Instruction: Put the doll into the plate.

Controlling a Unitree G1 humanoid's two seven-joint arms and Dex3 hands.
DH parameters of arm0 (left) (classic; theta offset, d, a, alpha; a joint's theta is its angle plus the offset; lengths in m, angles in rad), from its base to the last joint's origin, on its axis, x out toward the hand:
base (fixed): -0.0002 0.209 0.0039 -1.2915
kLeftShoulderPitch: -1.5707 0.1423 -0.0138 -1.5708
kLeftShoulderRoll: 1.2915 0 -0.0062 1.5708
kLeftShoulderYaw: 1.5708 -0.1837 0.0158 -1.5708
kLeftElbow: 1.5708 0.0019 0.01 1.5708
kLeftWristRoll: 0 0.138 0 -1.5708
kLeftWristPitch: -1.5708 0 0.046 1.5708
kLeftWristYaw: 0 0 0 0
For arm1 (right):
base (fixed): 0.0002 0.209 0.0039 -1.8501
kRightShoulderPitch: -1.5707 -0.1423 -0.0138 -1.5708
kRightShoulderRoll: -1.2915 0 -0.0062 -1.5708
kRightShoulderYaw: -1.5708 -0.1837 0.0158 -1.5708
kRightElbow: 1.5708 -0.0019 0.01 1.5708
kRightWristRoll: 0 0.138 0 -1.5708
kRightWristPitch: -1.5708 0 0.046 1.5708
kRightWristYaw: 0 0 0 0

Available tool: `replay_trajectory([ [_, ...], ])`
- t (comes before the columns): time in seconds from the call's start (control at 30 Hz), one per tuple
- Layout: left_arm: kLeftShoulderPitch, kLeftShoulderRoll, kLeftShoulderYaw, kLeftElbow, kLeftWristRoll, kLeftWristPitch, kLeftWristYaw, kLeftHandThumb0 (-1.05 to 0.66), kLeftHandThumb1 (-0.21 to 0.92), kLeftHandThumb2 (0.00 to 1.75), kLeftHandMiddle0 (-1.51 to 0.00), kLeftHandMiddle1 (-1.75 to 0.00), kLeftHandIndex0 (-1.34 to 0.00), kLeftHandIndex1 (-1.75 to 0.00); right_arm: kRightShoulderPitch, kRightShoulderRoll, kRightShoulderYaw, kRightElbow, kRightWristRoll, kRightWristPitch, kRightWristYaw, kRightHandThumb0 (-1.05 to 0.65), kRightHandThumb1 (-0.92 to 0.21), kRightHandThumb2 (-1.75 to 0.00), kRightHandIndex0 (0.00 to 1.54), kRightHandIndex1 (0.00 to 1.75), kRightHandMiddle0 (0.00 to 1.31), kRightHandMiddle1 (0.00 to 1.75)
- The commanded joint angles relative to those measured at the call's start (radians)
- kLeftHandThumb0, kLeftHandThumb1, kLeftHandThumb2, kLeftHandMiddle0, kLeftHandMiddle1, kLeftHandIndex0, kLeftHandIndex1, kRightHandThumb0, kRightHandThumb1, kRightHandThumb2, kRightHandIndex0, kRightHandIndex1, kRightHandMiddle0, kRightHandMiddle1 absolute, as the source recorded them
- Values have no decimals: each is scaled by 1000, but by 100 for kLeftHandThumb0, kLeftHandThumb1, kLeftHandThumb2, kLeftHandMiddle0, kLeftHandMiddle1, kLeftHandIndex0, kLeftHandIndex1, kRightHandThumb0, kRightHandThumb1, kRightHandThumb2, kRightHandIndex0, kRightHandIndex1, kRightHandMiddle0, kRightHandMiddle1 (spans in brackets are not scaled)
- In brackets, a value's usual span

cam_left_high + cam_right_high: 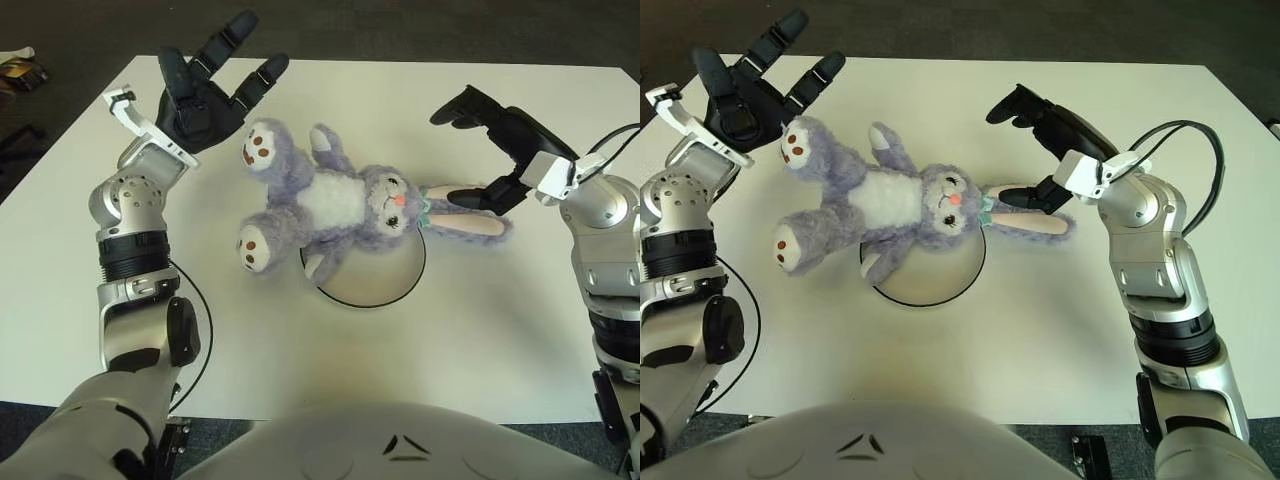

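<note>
I see the white table [500, 330] filling most of my view, with the robot's own torso at 6 o'clock. On it lies the doll [335, 205], a purple plush rabbit on its back, stretched across the middle: feet toward 10 o'clock, long ears pointing to 3 o'clock. Its head and lower body overlap the far rim of the plate [370, 285], a round white dish sitting just below centre; most of the doll's legs and both ears lie off the plate on the table.

My left hand [205, 95] is up at 10 o'clock, fingers spread wide and holding nothing, just beside the doll's upper foot but apart from it. My right hand [1040, 150] is at 2 o'clock, partly open and empty, its lower finger close over the base of the ears; I cannot tell whether it touches them.
</note>
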Motion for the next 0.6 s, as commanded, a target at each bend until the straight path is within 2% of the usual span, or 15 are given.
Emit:
replay_trajectory([
  [0.0,29,-31,-7,-10,27,-60,10,-80,92,77,0,-29,0,-28,4,5,0,-34,-62,62,-34,-55,-13,-109,0,82,0,111],
  [0.1,54,-55,-33,-37,117,-191,28,-75,92,72,-4,-32,0,-49,2,20,4,-41,-101,102,-61,-64,-19,-102,1,85,0,110],
  [0.17,56,-67,-48,-47,173,-267,45,-71,92,69,-6,-34,0,-59,9,36,-9,-19,-109,89,-100,-68,-22,-98,2,86,0,111],
  [0.27,53,-80,-69,-47,225,-333,63,-66,90,65,-7,-42,0,-72,22,66,-28,3,-106,78,-151,-73,-27,-94,3,87,0,113],
  [0.4,46,-83,-92,-34,277,-388,79,-59,82,72,-8,-53,0,-85,31,119,-48,14,-99,85,-220,-77,-32,-90,5,89,0,118],
  [0.57,50,-94,-114,-24,341,-460,108,-53,74,83,-9,-63,0,-98,31,166,-59,21,-108,100,-279,-76,-42,-85,8,98,0,120],
])
